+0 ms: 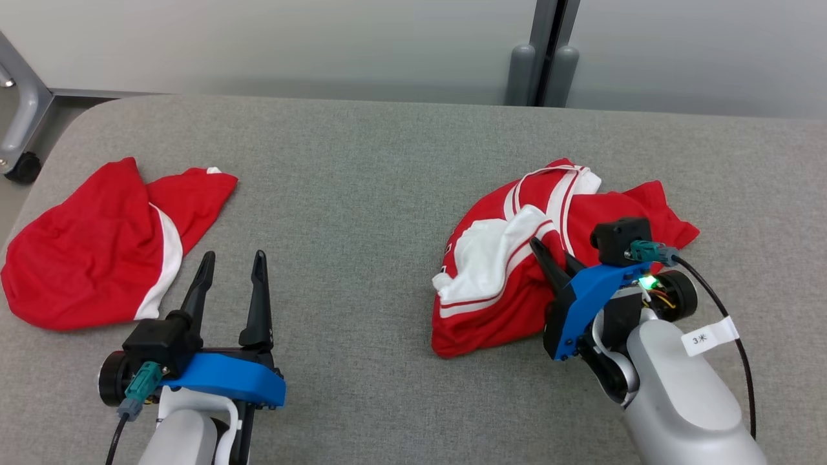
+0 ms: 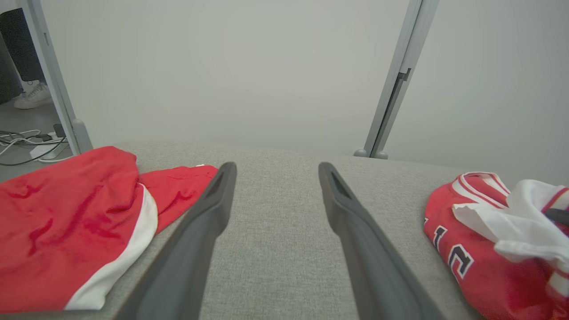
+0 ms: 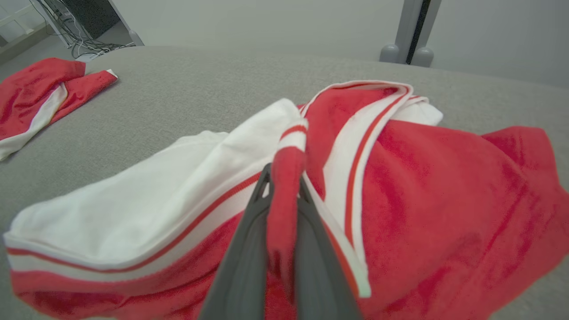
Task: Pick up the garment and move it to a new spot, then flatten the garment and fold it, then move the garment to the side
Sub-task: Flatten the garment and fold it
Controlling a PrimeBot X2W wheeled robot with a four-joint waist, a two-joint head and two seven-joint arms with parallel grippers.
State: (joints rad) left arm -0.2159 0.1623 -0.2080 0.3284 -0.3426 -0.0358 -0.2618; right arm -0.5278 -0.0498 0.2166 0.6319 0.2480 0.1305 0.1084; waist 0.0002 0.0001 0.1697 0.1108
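On the near right of the grey table (image 1: 362, 213), the right gripper (image 1: 540, 250) has its fingers pinched tight on a raised red fold of the crumpled red-and-white garment (image 1: 491, 303). The left gripper (image 1: 234, 258) is spread wide and holds nothing, just beside a second red garment (image 1: 84, 258) on the left. Bare table separates the two heaps. Beyond the far edge stands a grey post (image 1: 549, 58).
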